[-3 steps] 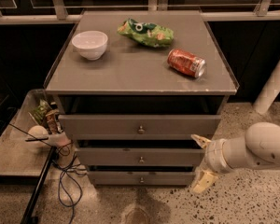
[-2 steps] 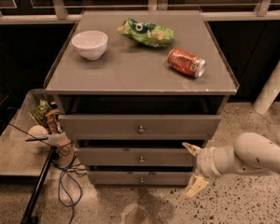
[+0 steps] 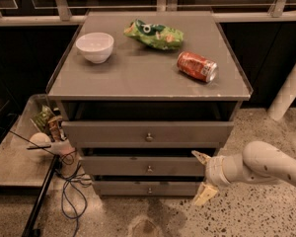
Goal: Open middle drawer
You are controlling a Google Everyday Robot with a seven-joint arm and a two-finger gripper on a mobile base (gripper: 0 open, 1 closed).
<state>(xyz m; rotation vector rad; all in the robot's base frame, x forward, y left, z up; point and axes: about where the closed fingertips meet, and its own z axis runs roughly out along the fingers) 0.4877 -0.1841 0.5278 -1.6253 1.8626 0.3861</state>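
Observation:
The middle drawer (image 3: 138, 166) is the grey front between two others in the grey cabinet, with a small round metal knob (image 3: 149, 169) at its centre. It looks shut. My gripper (image 3: 202, 177) is low at the right end of that front, to the right of the knob. It is open, with one pale fingertip (image 3: 199, 156) up and the other (image 3: 205, 195) down, and holds nothing. My white arm (image 3: 266, 164) reaches in from the right.
On the cabinet top (image 3: 138, 78) are a white bowl (image 3: 94, 46), a green chip bag (image 3: 154, 34) and a red can (image 3: 197, 66) lying on its side. A low tray with clutter (image 3: 44, 132) and cables (image 3: 69, 191) stand at the left. A white post (image 3: 288, 90) is at the right.
My gripper and arm have moved left and slightly down, closer to the right end of the middle drawer front. The drawers have not moved.

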